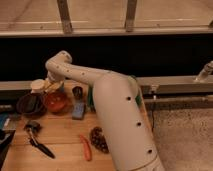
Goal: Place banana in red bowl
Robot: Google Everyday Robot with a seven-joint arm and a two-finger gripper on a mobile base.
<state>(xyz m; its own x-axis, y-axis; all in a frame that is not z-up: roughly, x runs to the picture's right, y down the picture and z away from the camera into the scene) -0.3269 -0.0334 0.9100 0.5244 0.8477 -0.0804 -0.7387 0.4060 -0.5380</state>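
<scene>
The red bowl (56,103) stands at the left of the wooden table, next to a darker bowl. My gripper (50,88) hangs from the white arm's wrist, just above the red bowl's back rim. It is part open over the banana (53,86), a small pale yellow piece that shows at its tip, over the bowl's far edge. The arm hides part of the banana.
A dark brown bowl (30,105) sits left of the red bowl, with a white cup (37,85) behind it. A small dark cup (77,91), a blue block (78,110), an orange-red stick (86,147), a dark cluster (98,139) and a black tool (37,141) lie on the table. The arm mostly hides a green tray (90,100).
</scene>
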